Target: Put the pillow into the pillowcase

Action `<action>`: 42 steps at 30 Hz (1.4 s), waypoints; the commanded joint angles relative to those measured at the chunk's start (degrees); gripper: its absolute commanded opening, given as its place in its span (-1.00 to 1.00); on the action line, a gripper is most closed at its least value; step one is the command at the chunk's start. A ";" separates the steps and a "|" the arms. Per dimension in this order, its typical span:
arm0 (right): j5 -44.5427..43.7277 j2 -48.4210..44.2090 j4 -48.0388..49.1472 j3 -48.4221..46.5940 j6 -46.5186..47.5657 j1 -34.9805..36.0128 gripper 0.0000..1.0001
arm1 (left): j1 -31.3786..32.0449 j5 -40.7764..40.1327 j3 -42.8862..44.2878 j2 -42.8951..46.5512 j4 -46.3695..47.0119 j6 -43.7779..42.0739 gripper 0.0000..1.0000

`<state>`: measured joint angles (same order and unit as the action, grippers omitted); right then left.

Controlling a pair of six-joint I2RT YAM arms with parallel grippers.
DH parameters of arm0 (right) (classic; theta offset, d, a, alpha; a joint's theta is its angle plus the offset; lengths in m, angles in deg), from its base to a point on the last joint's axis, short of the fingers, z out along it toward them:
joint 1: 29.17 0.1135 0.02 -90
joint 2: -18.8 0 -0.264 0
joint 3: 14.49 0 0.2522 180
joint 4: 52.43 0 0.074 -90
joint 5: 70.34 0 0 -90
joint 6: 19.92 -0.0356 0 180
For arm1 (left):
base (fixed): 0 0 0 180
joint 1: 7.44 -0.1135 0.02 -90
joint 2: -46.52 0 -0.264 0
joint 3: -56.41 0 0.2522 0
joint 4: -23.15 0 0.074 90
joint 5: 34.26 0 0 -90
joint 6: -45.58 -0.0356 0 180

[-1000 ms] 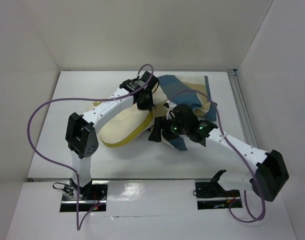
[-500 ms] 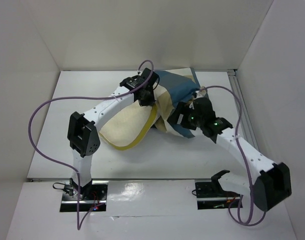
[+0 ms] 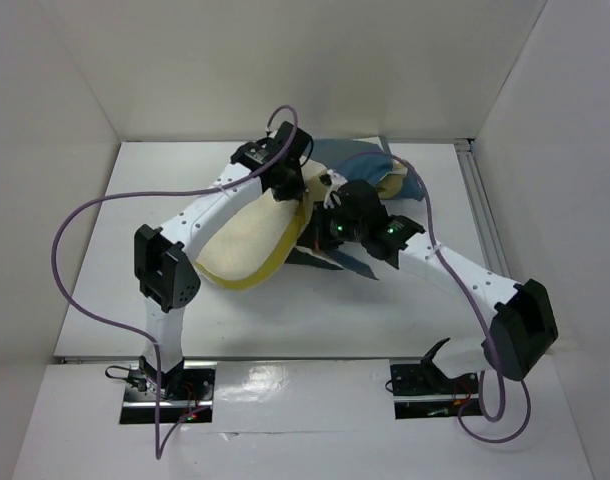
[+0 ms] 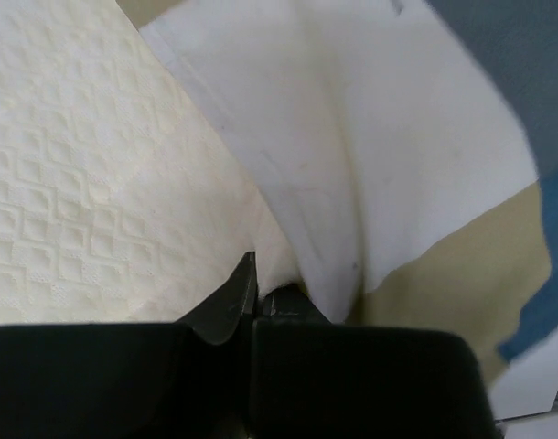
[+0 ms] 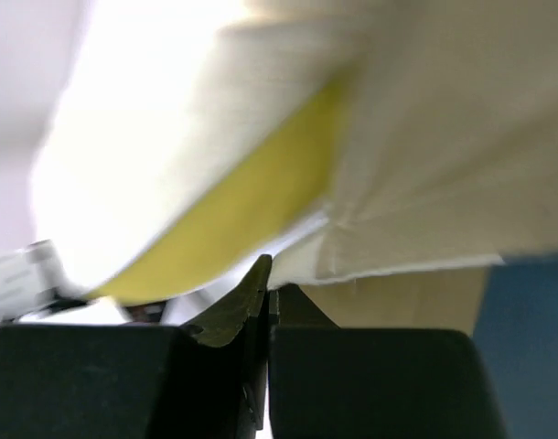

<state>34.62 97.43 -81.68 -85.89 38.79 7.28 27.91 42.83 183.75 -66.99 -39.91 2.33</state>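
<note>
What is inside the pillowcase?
One end of the pillow sits inside the pillowcase; the rest lies outside, to the left. How far in it reaches is covered by the cloth.

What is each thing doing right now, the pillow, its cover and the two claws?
pillow: mostly uncovered, one end at the pillowcase.
pillowcase: bunched up, not yet pulled over the pillow.
left gripper: shut on the pillowcase's edge.
right gripper: shut, tips at a cloth edge; grip unclear.
</note>
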 commanded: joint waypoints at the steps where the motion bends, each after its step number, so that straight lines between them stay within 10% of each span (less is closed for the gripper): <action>1: 9.54 -4.53 -0.42 -10.37 2.29 6.08 -1.00 | -2.48 -5.09 11.70 2.16 0.36 3.09 -1.00; 7: 23.09 -7.53 11.17 2.52 -6.24 9.43 -1.00 | -3.01 -6.52 20.18 1.01 -1.95 4.41 -1.00; 15: 13.81 -9.80 5.23 6.60 -3.70 8.30 -1.00 | 0.85 -7.92 11.15 -0.04 1.57 6.70 -1.00; 19: -4.55 -17.35 -6.38 3.60 -4.12 8.29 0.46 | 3.49 -1.26 6.30 -1.26 5.18 2.93 -0.95; 26: -32.79 -27.05 -20.80 -1.32 -10.90 5.84 0.48 | 3.15 3.50 10.79 2.23 -1.06 -10.87 0.97; 32: -24.84 -10.63 -19.15 -10.98 -1.77 3.19 0.03 | -9.23 2.26 2.62 8.31 -0.54 -12.63 0.38; 36: -18.84 0.71 -15.45 -15.29 1.05 5.12 0.53 | -16.80 1.49 -3.26 6.90 -0.54 -12.12 0.41; 42: -8.03 14.52 -9.57 -13.73 0.18 5.84 0.53 | -23.22 4.72 -18.28 5.76 3.67 -8.95 0.41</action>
<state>19.52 110.02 -95.40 -100.08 38.62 13.13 4.90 44.60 170.81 -60.24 -37.57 -7.90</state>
